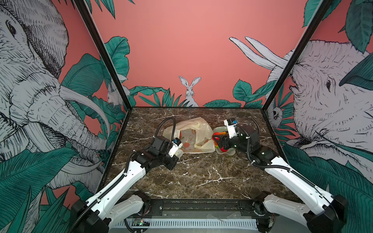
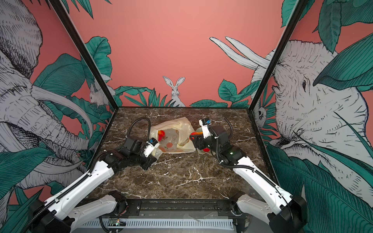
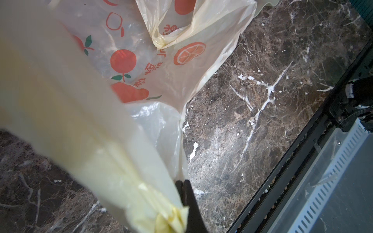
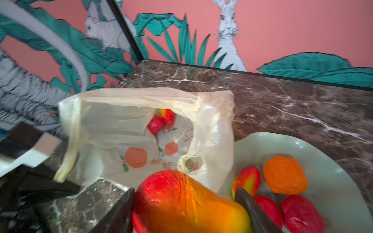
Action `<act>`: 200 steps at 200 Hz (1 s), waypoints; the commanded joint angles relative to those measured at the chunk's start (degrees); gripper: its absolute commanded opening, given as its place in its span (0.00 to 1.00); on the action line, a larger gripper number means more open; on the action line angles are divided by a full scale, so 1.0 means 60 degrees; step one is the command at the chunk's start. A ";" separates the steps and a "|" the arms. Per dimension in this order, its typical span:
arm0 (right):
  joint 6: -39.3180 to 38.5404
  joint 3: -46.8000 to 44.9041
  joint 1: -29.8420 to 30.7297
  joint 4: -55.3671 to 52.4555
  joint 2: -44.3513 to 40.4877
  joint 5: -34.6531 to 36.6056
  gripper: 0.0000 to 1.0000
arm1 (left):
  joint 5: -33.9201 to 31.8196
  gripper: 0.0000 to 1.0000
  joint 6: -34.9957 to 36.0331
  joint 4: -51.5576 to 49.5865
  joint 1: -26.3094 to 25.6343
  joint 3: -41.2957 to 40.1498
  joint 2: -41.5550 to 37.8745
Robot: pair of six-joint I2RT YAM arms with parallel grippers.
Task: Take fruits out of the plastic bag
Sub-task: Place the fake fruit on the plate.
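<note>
Right wrist view: the right gripper [image 4: 184, 191] has its two fingers spread wide and closed against opposite sides of a large red-yellow fruit [image 4: 187, 205], which fills the gap between them. This fruit is just beside the plastic bag [image 4: 113, 125], on the bag's side facing the right arm, at the edge of a pale green dish [image 4: 335, 161]. Whether the fruit rests on the dish or is clear of it cannot be told. The dish sits against that same side of the bag, with the bag's film lapping over its rim. Four more fruits lie in the dish. A small red-yellow fruit [image 4: 247, 178] is the nearest to the bag and an orange fruit [image 4: 284, 175] is beside it. A red fruit [image 4: 268, 207] and a dark red fruit [image 4: 300, 213] lie side by side. The bag lies on the marble table [image 1: 201, 177] with its mouth gaping toward the right gripper. Deep inside the bag, a crimson fruit [image 4: 155, 124] and a red-orange fruit [image 4: 168, 116] touch each other. Left wrist view: the left gripper [image 3: 182, 183] is fully closed, its fingertips pinching a bunched, twisted strip of the bag's film. The film runs taut from the pinch to the bag's body. In both top views this gripper is at the bag's side away from the dish, and its fingers are hidden beneath the wrist camera.
</note>
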 commanded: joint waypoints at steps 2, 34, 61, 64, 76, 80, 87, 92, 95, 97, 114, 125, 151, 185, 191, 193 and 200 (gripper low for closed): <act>0.0801 -0.0195 -0.0490 0.0192 -0.0082 0.1893 0.50 | 0.0271 0.00 0.0201 0.0086 0.0072 -0.0081 -0.0057; 0.2177 -0.0483 -0.1360 0.0498 0.0712 0.2911 0.51 | 0.0360 0.00 0.0244 0.0082 0.0070 -0.0066 0.0013; 0.3098 -0.0830 -0.1834 0.1705 0.1525 0.2827 0.51 | 0.0419 0.00 0.0263 0.0065 0.0072 -0.0063 0.0013; 0.3172 -0.0834 -0.1883 0.1804 0.1655 0.2848 0.51 | 0.0419 0.00 0.0256 0.0065 0.0079 -0.0057 0.0000; 0.3511 -0.0806 -0.2053 0.2135 0.2120 0.2897 0.52 | 0.0439 0.00 0.0260 0.0065 0.0097 -0.0060 0.0006; 0.3627 -0.0805 -0.2123 0.2237 0.2262 0.2886 0.52 | 0.0434 0.00 0.0277 0.0061 0.0101 -0.0052 -0.0002; 0.3845 -0.0805 -0.2231 0.2443 0.2555 0.2909 0.53 | 0.0446 0.00 0.0277 0.0069 0.0108 -0.0041 -0.0010; 0.4019 -0.0831 -0.2294 0.2592 0.2731 0.2941 0.53 | 0.0468 0.00 0.0267 0.0067 0.0098 -0.0046 -0.0018; 0.4130 -0.0854 -0.2337 0.2670 0.2834 0.2941 0.53 | 0.0500 0.00 0.0267 0.0069 0.0106 -0.0051 -0.0020; 0.4197 -0.0862 -0.2365 0.2744 0.2922 0.2963 0.54 | 0.0509 0.00 0.0275 0.0069 0.0111 -0.0044 -0.0021; 0.4661 -0.0924 -0.2549 0.3178 0.3483 0.3043 0.56 | 0.0620 0.00 0.0277 0.0082 0.0098 -0.0042 -0.0038; 0.4869 -0.0906 -0.2640 0.3424 0.3751 0.3073 0.56 | 0.0631 0.00 0.0270 0.0079 0.0107 -0.0065 -0.0071; 0.4961 -0.0762 -0.2729 0.3584 0.4307 0.3315 0.61 | 0.0653 0.00 0.0279 0.0076 0.0101 -0.0054 -0.0145; 0.5057 -0.0659 -0.2899 0.3510 0.4822 0.3220 0.73 | 0.0637 0.00 0.0280 0.0068 0.0097 -0.0058 -0.0127; 0.5064 -0.0695 -0.2920 0.3534 0.4856 0.3246 0.74 | 0.0637 0.00 0.0281 0.0063 0.0102 -0.0058 -0.0121; 0.5071 -0.0708 -0.2917 0.3528 0.4867 0.3248 0.74 | 0.0638 0.00 0.0279 0.0067 0.0098 -0.0064 -0.0119; 0.5104 -0.0745 -0.2941 0.3568 0.4875 0.3263 0.75 | 0.0653 0.00 0.0286 0.0066 0.0105 -0.0058 -0.0134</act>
